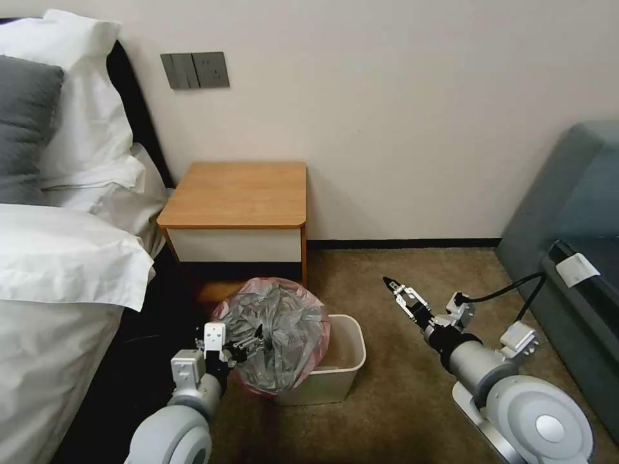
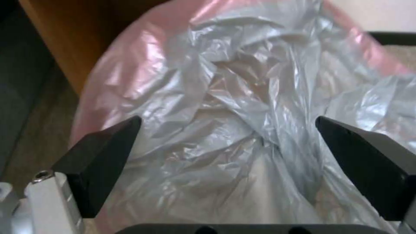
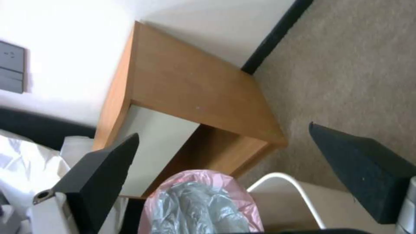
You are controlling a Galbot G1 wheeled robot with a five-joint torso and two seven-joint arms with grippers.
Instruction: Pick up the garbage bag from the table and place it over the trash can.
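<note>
I am holding my left gripper [image 1: 248,346] right against the garbage bag [image 1: 277,335], which is lying at my twelve o'clock, directly ahead of the fingertips. In the left wrist view my two dark fingers [image 2: 102,159] are standing spread wide with crumpled plastic [image 2: 242,107] between and beyond them, so they are released, gripping nothing. My right gripper [image 1: 401,291] is hanging over the carpet at about three o'clock from the bag, well apart from it, its fingers also parted. The left arm is clearly the nearer one.

The bag is sitting bunched over the left part of the trash can [image 1: 345,367], while the bin's right part is showing open and uncovered. I judge the covering only partly done. The plastic is looking thin, crinkled and grey, with a pinkish-red rim. The table [image 1: 238,193] is standing at eleven o'clock behind the bin.
</note>
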